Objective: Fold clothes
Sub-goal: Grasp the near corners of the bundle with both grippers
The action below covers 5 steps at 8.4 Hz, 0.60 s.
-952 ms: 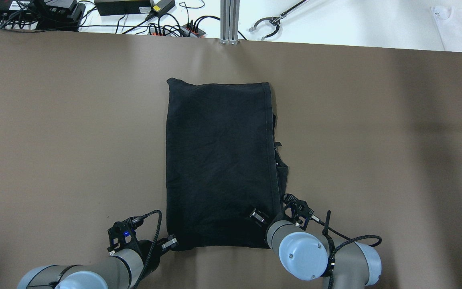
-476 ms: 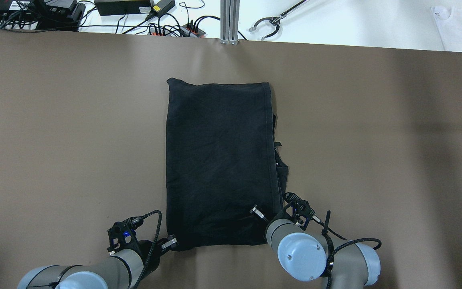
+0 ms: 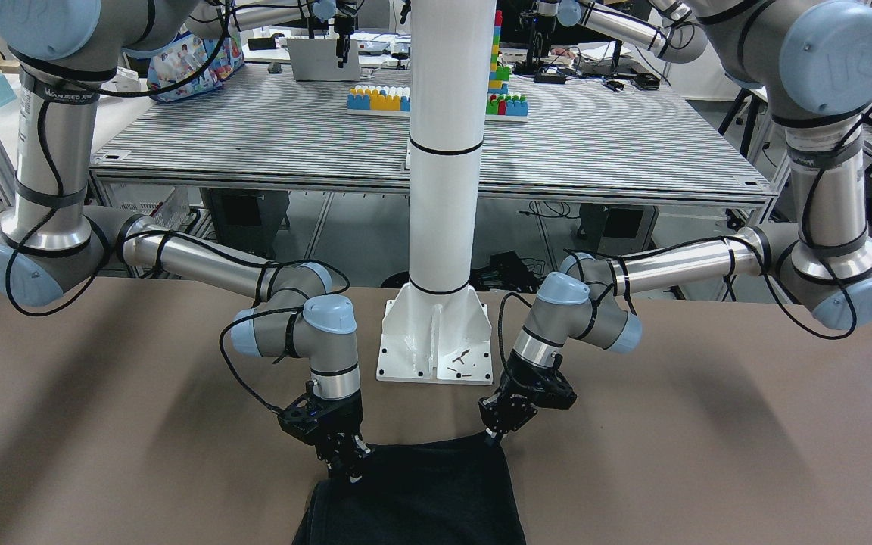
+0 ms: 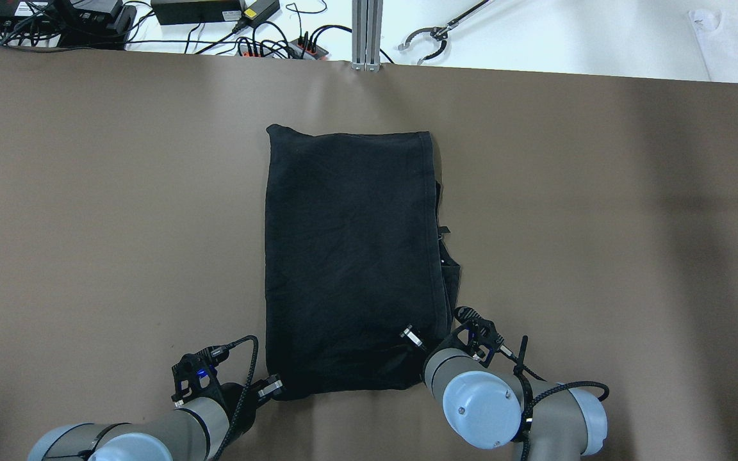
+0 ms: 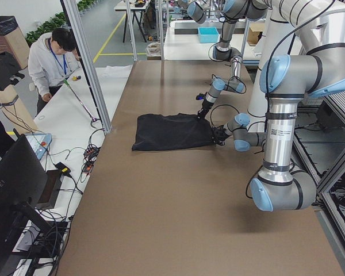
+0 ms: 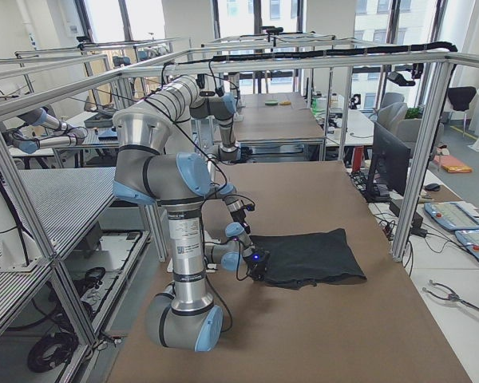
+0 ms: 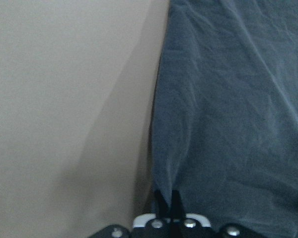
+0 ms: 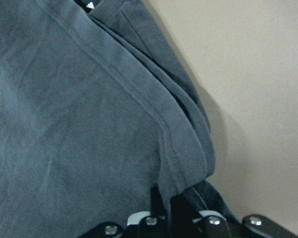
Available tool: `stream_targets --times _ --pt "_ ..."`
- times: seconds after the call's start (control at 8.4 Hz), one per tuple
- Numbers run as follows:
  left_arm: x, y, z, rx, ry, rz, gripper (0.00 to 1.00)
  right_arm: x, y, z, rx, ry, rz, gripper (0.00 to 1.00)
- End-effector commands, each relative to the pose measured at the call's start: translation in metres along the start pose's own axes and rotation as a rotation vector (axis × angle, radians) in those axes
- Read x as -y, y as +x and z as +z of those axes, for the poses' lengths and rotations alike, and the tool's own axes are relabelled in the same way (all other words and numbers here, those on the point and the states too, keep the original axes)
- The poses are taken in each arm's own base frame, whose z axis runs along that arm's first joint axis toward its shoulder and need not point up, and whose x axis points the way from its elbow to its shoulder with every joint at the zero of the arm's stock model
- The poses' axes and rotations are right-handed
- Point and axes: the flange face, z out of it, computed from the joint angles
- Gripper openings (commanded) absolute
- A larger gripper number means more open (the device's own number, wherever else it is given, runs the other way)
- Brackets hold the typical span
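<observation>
From overhead, the clothes (image 4: pixel 350 256) are a soft, creased black rectangle with a stitched hem, lying on the matte brown table (image 4: pixel 119 224). In the left wrist view, my left gripper (image 7: pixel 169 197) pinches their near-left corner. In the right wrist view, my right gripper (image 8: pixel 165 199) is closing on the layered hem.

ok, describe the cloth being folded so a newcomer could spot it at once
On the brown table, straight out from the white pillar, lies the black cloth. One near corner is pinched by the left hand and the right hand is closing on the other; it is the only dark fabric there, a hemmed rectangle.
</observation>
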Motion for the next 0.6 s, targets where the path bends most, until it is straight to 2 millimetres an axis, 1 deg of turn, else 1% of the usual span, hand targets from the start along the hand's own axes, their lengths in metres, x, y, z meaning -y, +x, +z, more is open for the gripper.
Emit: stream_targets --times 0.0,0.12,0.24,0.36,0.48 --pt "0.000 0.004 -0.003 -0.009 -0.005 -0.003 0.00 0.004 -0.009 -0.015 0.031 -0.006 0.035 0.00" --pt "0.001 0.011 -0.010 -0.025 -0.011 -0.009 0.00 0.004 -0.019 -0.035 0.066 -0.028 0.045 0.00" --pt "0.005 0.025 -0.028 -0.059 -0.028 -0.015 0.00 0.004 -0.022 -0.045 0.058 -0.024 0.042 0.00" --pt "0.006 0.031 -0.038 -0.073 -0.045 -0.017 0.00 0.004 -0.028 -0.062 0.052 -0.026 0.040 0.00" --pt "0.006 0.035 -0.048 -0.084 -0.065 -0.021 0.00 0.004 -0.026 -0.081 0.043 -0.030 0.032 0.00"
